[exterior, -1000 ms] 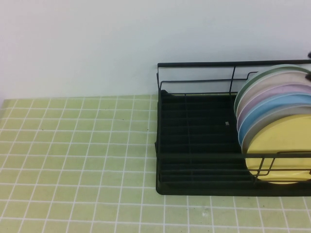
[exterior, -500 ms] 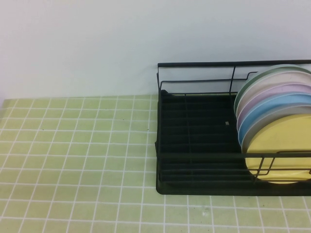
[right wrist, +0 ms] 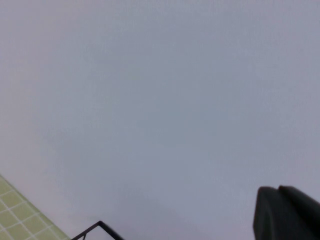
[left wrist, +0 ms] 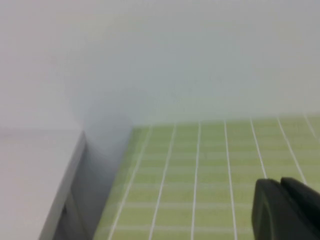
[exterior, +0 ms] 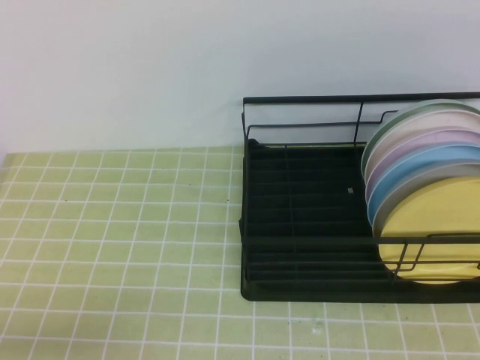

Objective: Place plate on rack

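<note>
A black wire dish rack stands on the right of the green tiled table. Several plates lean upright in its right end: a yellow plate in front, then a grey one, a blue one, a lilac one, a pink one and a green-rimmed plate at the back. Neither arm shows in the high view. My left gripper is shut, empty, over bare green tiles. My right gripper is shut, empty, facing the white wall, with a corner of the rack's wire below it.
The rack's left half holds no plates. Green tiled table stretches to the left of the rack. A white wall runs behind. A grey ledge borders the table in the left wrist view.
A dark bit of the right gripper at the right edge above the plates, seen a second ago, has left the high view. The plates and rack have not moved.
</note>
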